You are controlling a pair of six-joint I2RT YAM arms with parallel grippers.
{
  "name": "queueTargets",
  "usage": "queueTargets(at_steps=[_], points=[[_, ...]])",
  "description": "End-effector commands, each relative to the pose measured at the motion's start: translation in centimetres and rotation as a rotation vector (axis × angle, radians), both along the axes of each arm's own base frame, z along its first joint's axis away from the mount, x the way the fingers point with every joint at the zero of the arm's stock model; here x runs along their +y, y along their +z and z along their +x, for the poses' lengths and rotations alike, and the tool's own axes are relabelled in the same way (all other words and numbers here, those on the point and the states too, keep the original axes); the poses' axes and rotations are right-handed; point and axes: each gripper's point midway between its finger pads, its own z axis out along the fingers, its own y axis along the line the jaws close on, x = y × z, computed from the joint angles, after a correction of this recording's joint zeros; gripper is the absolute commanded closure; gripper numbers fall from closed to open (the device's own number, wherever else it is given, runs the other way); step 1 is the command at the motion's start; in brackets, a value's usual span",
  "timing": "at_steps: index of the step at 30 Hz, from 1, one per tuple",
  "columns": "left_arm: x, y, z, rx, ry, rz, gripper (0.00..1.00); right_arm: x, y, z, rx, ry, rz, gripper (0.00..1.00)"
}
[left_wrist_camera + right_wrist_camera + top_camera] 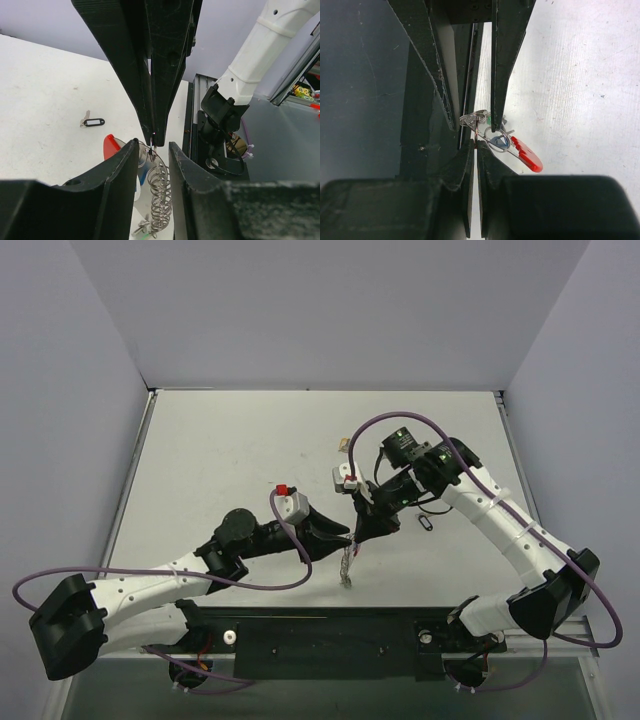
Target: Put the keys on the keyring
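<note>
- I am observing the right gripper (473, 146) pressing its jaws fully together on the thin wire of the keyring (476, 120), which is sitting at mid-table between the two arms.
- The left gripper (153, 150) is standing partly open, gripping nothing. Its fingers are straddling the ring from the opposite side, and I cannot tell whether they are touching it.
- A red tag (526, 155) and a coiled silver spring (160, 192) are hanging from the ring below the fingertips. I cannot tell whether the spring is reaching the table (220, 460).
- One key (86, 119) with a black loop head is lying flat on the table near the right gripper, apart from the keyring and not threaded on it.
</note>
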Motion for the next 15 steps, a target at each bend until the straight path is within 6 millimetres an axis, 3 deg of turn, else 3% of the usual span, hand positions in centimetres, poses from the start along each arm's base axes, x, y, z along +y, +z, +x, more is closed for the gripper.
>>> queueTargets(at_steps=[1, 7, 15], points=[[-0.35, 3.36, -0.01, -0.052, -0.017, -0.085, 0.61, 0.36, 1.07, -0.65, 0.018, 0.028, 0.026, 1.00], [-0.47, 2.99, -0.04, -0.046, -0.022, -0.073, 0.70, 0.43, 1.09, -0.67, 0.020, 0.030, 0.026, 1.00], [-0.46, 2.48, 0.00, -0.036, -0.020, -0.053, 0.71, 0.37, 1.15, -0.64, 0.018, 0.028, 0.026, 1.00]])
